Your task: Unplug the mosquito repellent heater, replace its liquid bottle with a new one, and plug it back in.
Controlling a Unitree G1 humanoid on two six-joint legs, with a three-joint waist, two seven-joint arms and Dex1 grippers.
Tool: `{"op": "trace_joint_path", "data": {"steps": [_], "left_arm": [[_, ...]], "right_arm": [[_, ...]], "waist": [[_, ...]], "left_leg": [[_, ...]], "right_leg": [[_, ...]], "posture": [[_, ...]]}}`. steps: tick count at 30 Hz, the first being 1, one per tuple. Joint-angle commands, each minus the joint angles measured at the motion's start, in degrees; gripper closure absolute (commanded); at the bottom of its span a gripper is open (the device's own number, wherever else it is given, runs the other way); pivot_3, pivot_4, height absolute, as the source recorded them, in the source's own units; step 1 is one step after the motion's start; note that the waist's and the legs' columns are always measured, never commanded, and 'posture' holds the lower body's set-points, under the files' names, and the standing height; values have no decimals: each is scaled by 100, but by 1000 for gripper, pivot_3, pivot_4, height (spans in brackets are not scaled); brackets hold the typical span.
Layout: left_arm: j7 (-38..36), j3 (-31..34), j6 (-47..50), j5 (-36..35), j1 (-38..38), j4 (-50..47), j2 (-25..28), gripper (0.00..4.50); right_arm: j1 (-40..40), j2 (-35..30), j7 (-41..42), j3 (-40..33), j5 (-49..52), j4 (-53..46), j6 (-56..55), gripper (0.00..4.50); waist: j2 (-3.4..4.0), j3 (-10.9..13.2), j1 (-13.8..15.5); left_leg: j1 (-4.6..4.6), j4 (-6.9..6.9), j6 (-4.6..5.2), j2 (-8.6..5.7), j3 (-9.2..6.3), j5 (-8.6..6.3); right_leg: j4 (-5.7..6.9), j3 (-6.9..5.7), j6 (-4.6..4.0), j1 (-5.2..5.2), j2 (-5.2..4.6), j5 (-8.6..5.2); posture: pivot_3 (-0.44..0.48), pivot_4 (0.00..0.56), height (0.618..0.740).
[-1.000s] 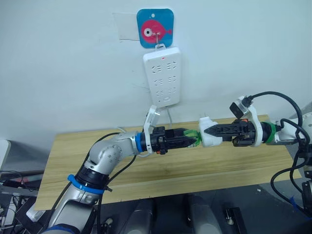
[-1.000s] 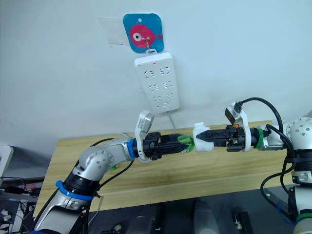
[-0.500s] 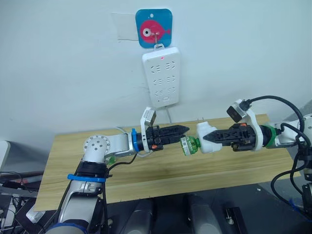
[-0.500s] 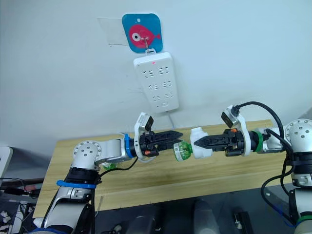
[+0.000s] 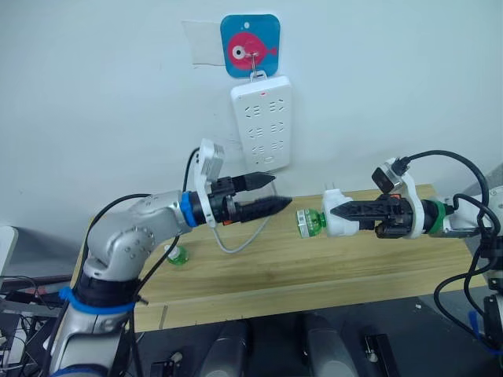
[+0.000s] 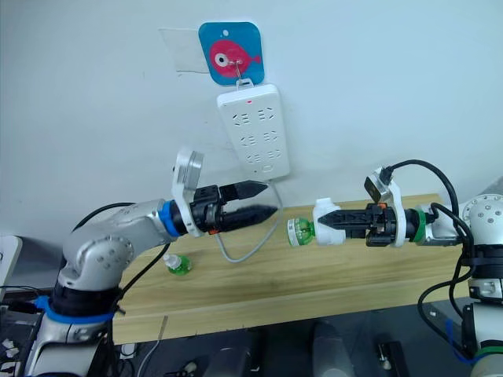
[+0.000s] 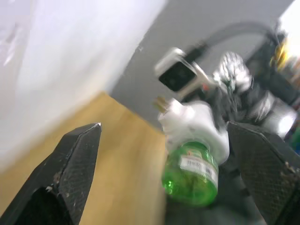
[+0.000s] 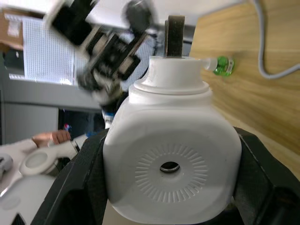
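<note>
My right gripper (image 5: 336, 214) is shut on the white mosquito repellent heater (image 5: 343, 215) and holds it sideways above the wooden table (image 5: 330, 267). A green liquid bottle (image 5: 309, 222) sticks out of the heater toward my left arm. The heater's metal prongs (image 8: 176, 35) point away from its vented face (image 8: 171, 164). My left gripper (image 5: 280, 191) is open and empty, a short gap left of the bottle. In the left wrist view, the bottle (image 7: 190, 173) and heater (image 7: 197, 126) show between the spread fingers (image 7: 70, 173). A second green bottle (image 5: 178, 256) lies on the table at the left.
A long white power strip (image 5: 261, 123) hangs on the wall under a blue fish hook plate (image 5: 251, 45). Its grey cable (image 5: 240, 239) droops onto the table. A person's hand (image 8: 49, 138) shows far off in the right wrist view.
My left gripper has let go of the green bottle, drawn back to the left and opened. The bottle stays in the heater, still held by my right gripper.
</note>
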Motion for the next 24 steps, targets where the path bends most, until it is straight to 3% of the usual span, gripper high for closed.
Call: {"op": "trace_joint_path", "data": {"steps": [1,5,11,17,24], "left_arm": [[-966,-294,-2494,1629,433,-140,21,36],[-1444,-578,-5708,3141,709,745,-355,36],[-1267,-811,-8010,3984,358,2230,-997,36],[-611,-759,-9139,4686,-144,3209,-1332,36],[-25,-844,-9551,5172,-383,3656,-1272,36]], "right_arm": [[-151,42,11,-204,1,76,50,1516],[-270,130,-43,-195,69,162,50,1516],[-324,190,-226,-120,399,92,50,1516],[-322,196,-468,-69,775,17,50,1516],[-254,201,-659,-42,1038,-36,3,1516]], "waist": [[0,0,35],[2,-1,97],[1,-1,140],[1,-1,98],[2,-1,72]], "left_leg": [[-1,0,1,1,-2,0],[-4,0,7,5,-4,-4],[-14,9,23,-1,-13,-12],[-14,10,26,0,-13,-13],[-12,10,27,1,-13,-14]], "right_leg": [[-3,-2,-1,1,0,1],[-28,-7,-4,7,0,13],[-47,-17,9,15,-7,31],[-41,-20,12,13,-6,32],[-34,-19,12,11,-3,32]], "posture": [[-71,218,740],[-79,221,740],[-95,225,740],[-108,227,740],[-113,228,740]]}}
